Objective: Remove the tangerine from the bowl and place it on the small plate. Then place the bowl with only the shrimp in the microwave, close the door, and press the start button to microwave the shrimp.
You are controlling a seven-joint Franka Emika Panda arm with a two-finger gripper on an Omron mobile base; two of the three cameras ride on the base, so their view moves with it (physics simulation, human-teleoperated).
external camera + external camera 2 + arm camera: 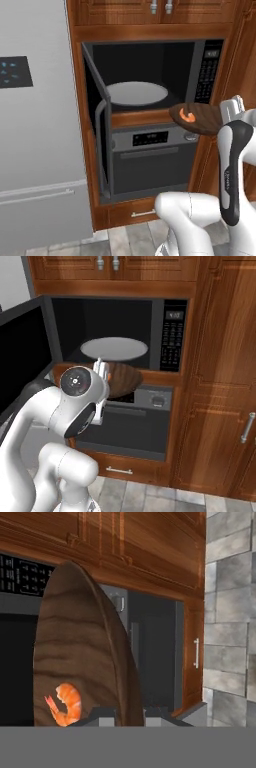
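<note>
The gripper (127,714) pinches the rim of the round brown wooden bowl (200,118) holding the orange shrimp (187,116), just outside the open black microwave (150,75). It should stay level and slide onto the white round glass tray (136,93).

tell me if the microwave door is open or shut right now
Open. The microwave door is swung out to the left, so the dark cavity and its white turntable are exposed.
</note>
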